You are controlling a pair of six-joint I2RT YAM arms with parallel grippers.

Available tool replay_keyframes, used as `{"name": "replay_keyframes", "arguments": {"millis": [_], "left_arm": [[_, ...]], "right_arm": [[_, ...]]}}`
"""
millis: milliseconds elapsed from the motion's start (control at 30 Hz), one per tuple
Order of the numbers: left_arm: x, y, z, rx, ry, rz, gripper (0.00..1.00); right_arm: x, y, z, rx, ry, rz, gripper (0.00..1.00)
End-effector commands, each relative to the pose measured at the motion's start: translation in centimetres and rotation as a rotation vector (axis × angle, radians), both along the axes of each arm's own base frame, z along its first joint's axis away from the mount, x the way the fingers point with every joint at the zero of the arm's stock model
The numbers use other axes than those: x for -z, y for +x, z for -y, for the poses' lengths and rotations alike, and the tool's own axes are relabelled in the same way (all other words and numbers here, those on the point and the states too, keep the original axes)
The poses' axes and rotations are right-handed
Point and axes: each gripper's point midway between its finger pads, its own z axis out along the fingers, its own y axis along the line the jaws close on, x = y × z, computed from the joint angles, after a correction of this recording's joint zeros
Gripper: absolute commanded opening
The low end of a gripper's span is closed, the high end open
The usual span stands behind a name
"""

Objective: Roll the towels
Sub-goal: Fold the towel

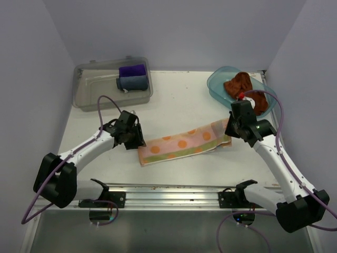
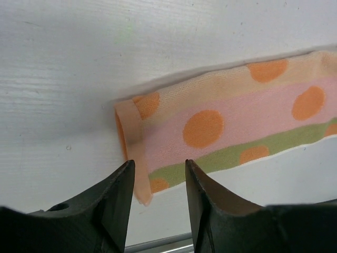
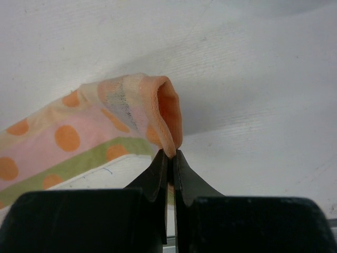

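The patterned towel (image 1: 181, 144), pink and peach with orange dots and a green stripe, lies as a long strip across the table's middle. My right gripper (image 1: 230, 132) is shut on its right end (image 3: 167, 126) and holds that end lifted and curled over. My left gripper (image 1: 138, 141) is open just above the towel's left end (image 2: 131, 142), its fingers on either side of the near corner, apart from the cloth. The rust-brown towel (image 1: 238, 84) lies crumpled in the blue bowl (image 1: 216, 83) at the back right.
A clear plastic bin (image 1: 84, 84) at the back left holds a purple cloth (image 1: 132, 70) and a grey-blue cloth (image 1: 132, 83), both rolled. A metal rail (image 1: 168, 191) runs along the table's near edge. White walls close in the sides and the back.
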Motion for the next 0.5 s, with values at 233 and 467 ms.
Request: {"name": "replay_keyframes", "arguments": {"millis": [233, 467], "left_arm": [[1.7, 0.0, -4.6, -0.102, 0.11, -0.009, 0.24], [-1.0, 1.6, -3.4, -0.08, 0.049, 0.064, 0.1]], "right_arm": [[-0.3, 0.2, 0.6, 0.008, -0.036, 0.003, 0.0], [0.2, -0.1, 0.4, 0.001, -0.023, -0.004, 0.0]]}}
